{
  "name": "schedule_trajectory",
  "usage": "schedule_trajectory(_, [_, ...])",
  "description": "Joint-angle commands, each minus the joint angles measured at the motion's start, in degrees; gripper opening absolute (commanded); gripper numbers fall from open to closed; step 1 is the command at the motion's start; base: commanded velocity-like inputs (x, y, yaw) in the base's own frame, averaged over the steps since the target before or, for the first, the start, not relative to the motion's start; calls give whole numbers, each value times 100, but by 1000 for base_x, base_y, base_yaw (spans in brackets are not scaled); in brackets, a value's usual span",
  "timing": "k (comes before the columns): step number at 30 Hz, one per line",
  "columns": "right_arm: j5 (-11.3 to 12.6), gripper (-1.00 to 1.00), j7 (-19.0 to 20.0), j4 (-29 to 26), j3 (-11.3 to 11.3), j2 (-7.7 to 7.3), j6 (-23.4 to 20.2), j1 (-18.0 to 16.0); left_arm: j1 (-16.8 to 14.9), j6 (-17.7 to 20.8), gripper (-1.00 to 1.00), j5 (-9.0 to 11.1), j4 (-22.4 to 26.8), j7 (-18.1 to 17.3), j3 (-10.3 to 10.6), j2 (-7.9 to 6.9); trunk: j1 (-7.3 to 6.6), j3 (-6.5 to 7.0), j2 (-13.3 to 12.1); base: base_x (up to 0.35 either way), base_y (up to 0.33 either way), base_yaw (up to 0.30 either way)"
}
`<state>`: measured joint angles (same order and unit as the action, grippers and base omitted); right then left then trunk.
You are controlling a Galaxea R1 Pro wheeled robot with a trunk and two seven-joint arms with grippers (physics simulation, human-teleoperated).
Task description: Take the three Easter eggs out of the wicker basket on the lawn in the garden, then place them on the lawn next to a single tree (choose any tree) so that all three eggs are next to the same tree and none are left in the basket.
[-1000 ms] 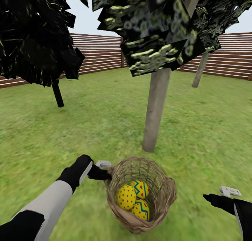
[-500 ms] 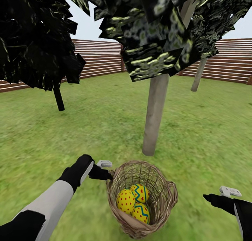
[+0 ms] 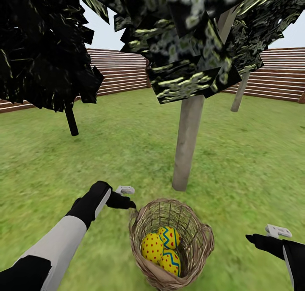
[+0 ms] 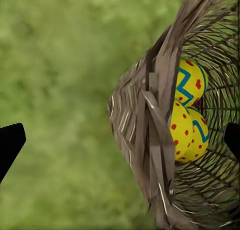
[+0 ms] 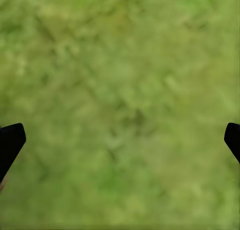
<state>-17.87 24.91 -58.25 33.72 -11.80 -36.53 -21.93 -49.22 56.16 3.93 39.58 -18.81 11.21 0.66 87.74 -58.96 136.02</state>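
Left gripper (image 3: 129, 204), lower left of frame: fingers spread apart, just beside the wicker basket (image 3: 203, 244) rim. Basket, lower centre on the lawn (image 3: 127, 147), contains three Easter eggs (image 3: 163, 248); tree (image 3: 186, 143) stands behind. Right gripper (image 3: 254, 239), lower right: fingers apart, above grass.

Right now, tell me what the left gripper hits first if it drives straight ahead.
Most likely the wicker basket: the open left gripper points at its rim and woven wall, with the Easter eggs behind. Depth is uncertain.
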Motion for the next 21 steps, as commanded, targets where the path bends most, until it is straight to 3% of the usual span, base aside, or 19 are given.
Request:
schedule_trajectory(1, [-54,100,56,-12,11,2,-20,-4,-5,33,100,38,5,18,-50,-3,-24,13,-39,0,0,0])
schedule_trajectory(3, [-39,100,63,-22,1,6,-30,-4,-6,49,100,39,5,18,-194,0,-67,49,-120,0,0,0])
schedule_trajectory(4, [-38,100,67,-12,-90,22,-37,-4,-6,73,100,46,15,18,-408,11,-89,67,-160,0,0,0])
schedule_trajectory(8, [-22,100,71,-60,-480,105,-55,-4,-8,118,100,49,203,22,-675,65,-177,139,-320,0,0,0])
schedule_trajectory(10, [-14,100,72,-173,-563,122,-61,-4,-8,126,100,52,348,23,-795,64,-221,175,-400,0,0,0])
schedule_trajectory(14, [-16,100,68,-668,-621,235,-73,-12,-8,132,100,90,618,24,-1363,41,-243,193,-440,0,0,0])
schedule_trajectory(18, [-55,100,56,-1022,-672,298,-317,-13,-8,132,100,102,712,22,-1541,36,-243,193,-440,0,0,1])
schedule_trajectory(21, [-94,100,40,-1095,-864,295,-598,-13,-3,132,100,107,726,19,-1567,28,-243,199,-440,0,-10,120])
